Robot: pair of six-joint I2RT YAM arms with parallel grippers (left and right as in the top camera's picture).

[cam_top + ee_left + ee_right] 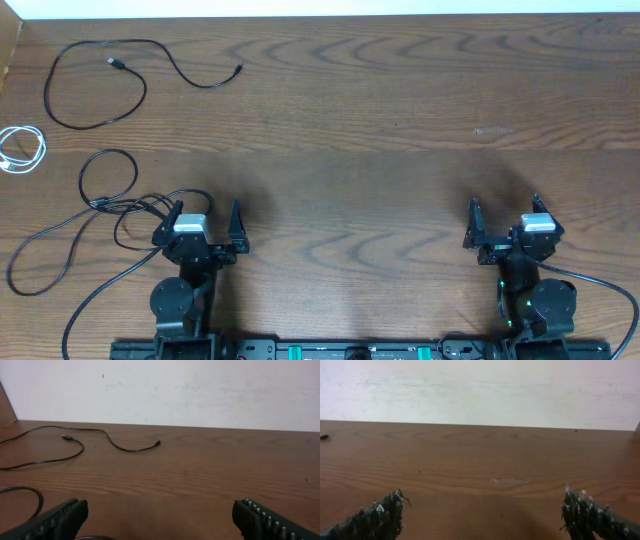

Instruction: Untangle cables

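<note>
Three cables lie apart at the table's left. One black cable [150,50] curves across the far left; it also shows in the left wrist view [105,435]. A white cable [25,150] is coiled at the left edge. A second black cable [95,195] loops down the near left, beside my left arm. My left gripper [207,212] is open and empty at the near left; its jaws show in the left wrist view [160,515]. My right gripper [503,207] is open and empty at the near right, also shown in the right wrist view [480,512].
The wooden table [380,130] ends at a white wall behind. A thicker black arm cable [100,300] runs by my left base. Another [600,280] leaves my right base. A faint pale scuff [492,130] marks the right side.
</note>
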